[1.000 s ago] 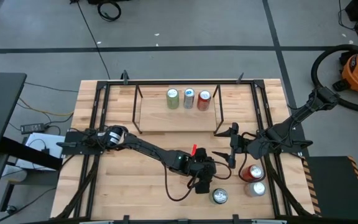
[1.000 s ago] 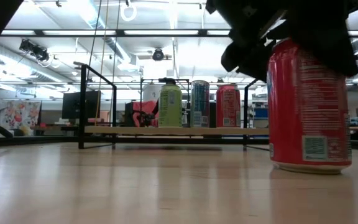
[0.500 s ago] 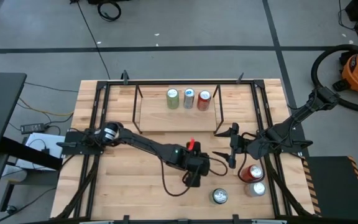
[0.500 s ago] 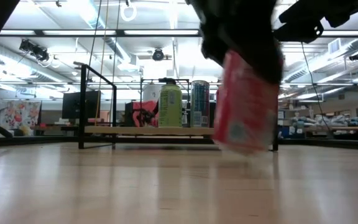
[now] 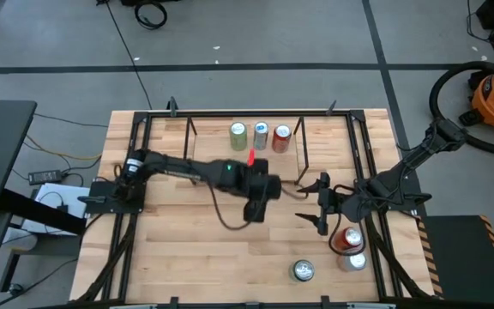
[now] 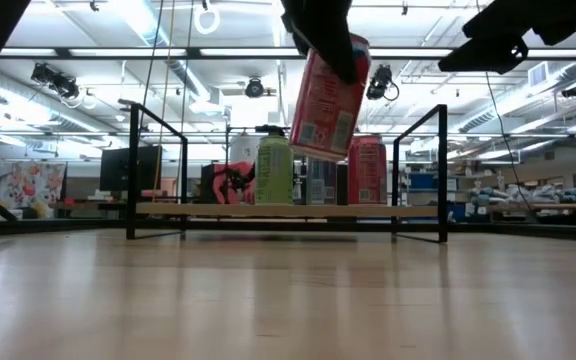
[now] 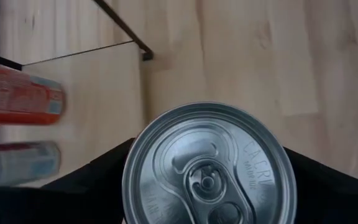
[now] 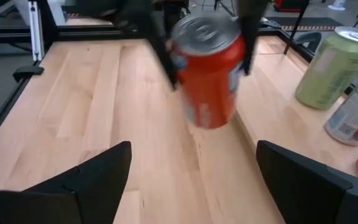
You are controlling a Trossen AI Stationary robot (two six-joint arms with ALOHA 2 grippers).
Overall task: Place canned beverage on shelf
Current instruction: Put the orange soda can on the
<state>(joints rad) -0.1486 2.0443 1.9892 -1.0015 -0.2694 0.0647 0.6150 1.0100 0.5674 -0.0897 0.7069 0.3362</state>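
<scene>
My left gripper [image 5: 253, 167] is shut on a red can [image 6: 328, 95] and holds it in the air just in front of the shelf [image 5: 217, 159]. The shelf is a low black-rod rack with a light wood deck at the table's far side. A green can [image 5: 238, 136], a blue-silver can [image 5: 261, 135] and a red can [image 5: 281, 137] stand on their bases on the deck. My right gripper [image 5: 316, 204] is open and empty at the table's right, pointing toward the table's left; its view shows the held can [image 8: 207, 68]. My left gripper pinches the red can's wall just below its top rim [image 7: 132, 177], one finger on each opposite side. The fingers [image 8: 163, 43] come from above, slanting toward the far edge. The can hangs below them, tilted, lifted clear of the table.
A red can [image 5: 346, 239], a silver can [image 5: 355, 260] and another can [image 5: 303, 271] stand on the table at the near right. A larger black frame [image 5: 131, 172] edges the table. Bare wood [image 5: 187, 232] lies at the near left.
My left gripper has risen from the table's near right and gone toward the far edge and the shelf, carrying the red can. The can has left the table and now hangs tilted, high in front of the shelf's cans.
</scene>
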